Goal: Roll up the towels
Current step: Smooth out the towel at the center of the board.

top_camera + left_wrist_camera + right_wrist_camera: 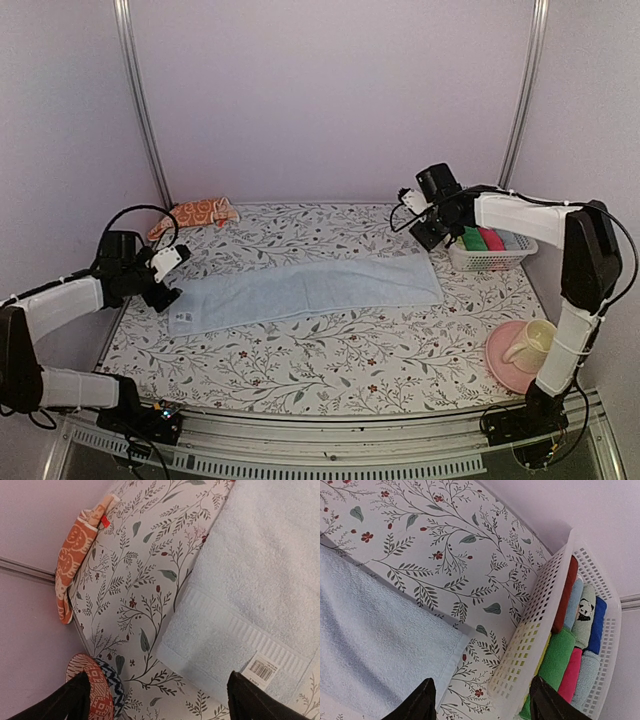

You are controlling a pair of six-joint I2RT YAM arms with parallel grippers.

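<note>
High rear overview of whole table (330, 350); both wrist views close, downward, over opposite blue towel (300, 288) ends

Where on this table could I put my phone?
Bare table lies in front of the blue towel, left of the pink plate, and behind it between the orange towel and the basket. The right edge is crowded.

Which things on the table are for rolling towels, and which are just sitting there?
For the job:
- light blue towel, spread flat
- orange towel, bunched at the back left corner
- white basket with rolled cloths in it

Just lying about:
- pink plate
- cup on the plate
</note>
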